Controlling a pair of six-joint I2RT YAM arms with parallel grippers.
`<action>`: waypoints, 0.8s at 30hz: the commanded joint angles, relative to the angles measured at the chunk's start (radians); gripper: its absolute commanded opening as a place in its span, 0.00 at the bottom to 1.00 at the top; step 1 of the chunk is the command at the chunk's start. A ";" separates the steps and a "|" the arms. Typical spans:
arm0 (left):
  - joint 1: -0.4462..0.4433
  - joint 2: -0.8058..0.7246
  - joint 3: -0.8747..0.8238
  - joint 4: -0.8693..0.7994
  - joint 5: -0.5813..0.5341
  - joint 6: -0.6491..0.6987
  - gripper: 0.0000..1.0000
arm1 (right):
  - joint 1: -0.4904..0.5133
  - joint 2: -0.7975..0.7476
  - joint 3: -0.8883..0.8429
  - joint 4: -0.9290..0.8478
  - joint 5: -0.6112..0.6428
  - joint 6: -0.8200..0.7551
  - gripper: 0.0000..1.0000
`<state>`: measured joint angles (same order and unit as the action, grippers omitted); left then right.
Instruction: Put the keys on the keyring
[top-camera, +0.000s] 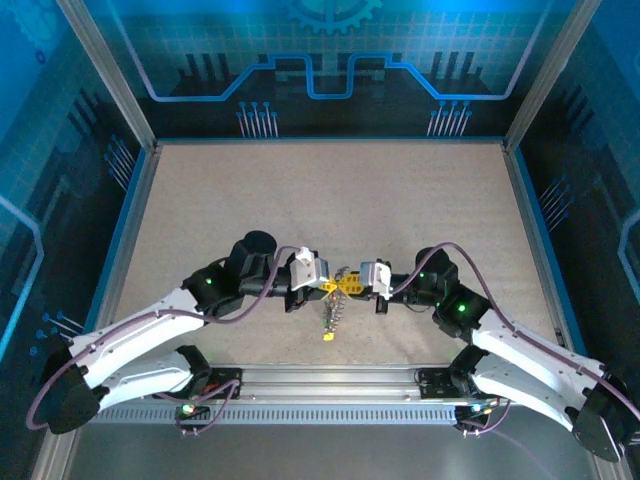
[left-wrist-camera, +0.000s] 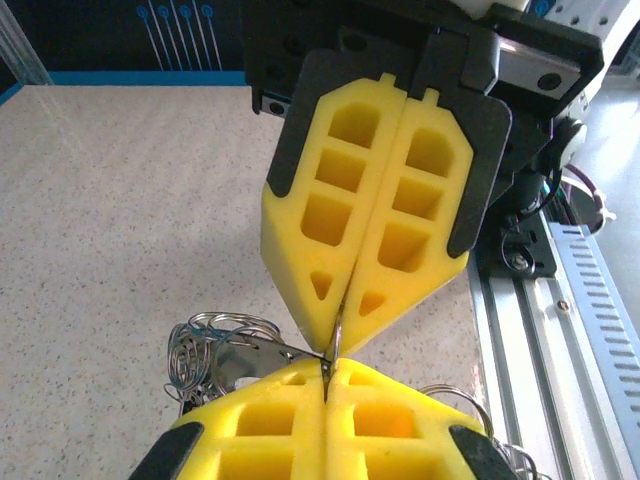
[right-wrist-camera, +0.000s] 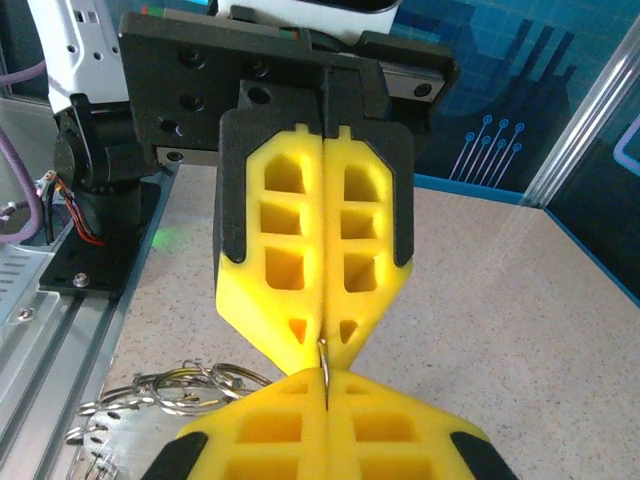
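Left gripper (left-wrist-camera: 326, 368) fingers cut off by bottom edge of left wrist view; right gripper (right-wrist-camera: 325, 380) likewise in right wrist view; metal sliver (left-wrist-camera: 335, 342) mostly buried between clamped pads, identity unclear; hanging keys (top-camera: 333, 312) too small to count, one yellow head legible; wire loops (right-wrist-camera: 185, 383) partly hidden behind right gripper's finger.

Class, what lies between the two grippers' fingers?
The left gripper and right gripper meet tip to tip, pinching a thin metal loop; both wrist views show it.
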<state>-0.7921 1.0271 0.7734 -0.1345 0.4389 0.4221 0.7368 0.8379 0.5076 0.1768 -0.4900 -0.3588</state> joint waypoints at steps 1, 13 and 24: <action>0.007 -0.004 0.100 -0.182 -0.035 0.105 0.00 | 0.006 -0.012 0.070 -0.150 0.057 -0.087 0.04; -0.053 0.121 0.380 -0.622 -0.222 0.308 0.00 | 0.006 0.051 0.145 -0.282 0.017 -0.136 0.30; -0.072 0.240 0.518 -0.725 -0.198 0.243 0.00 | 0.026 0.099 0.145 -0.232 -0.047 -0.120 0.29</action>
<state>-0.8597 1.2625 1.2388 -0.8337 0.2218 0.6804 0.7444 0.9276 0.6357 -0.0734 -0.4992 -0.4801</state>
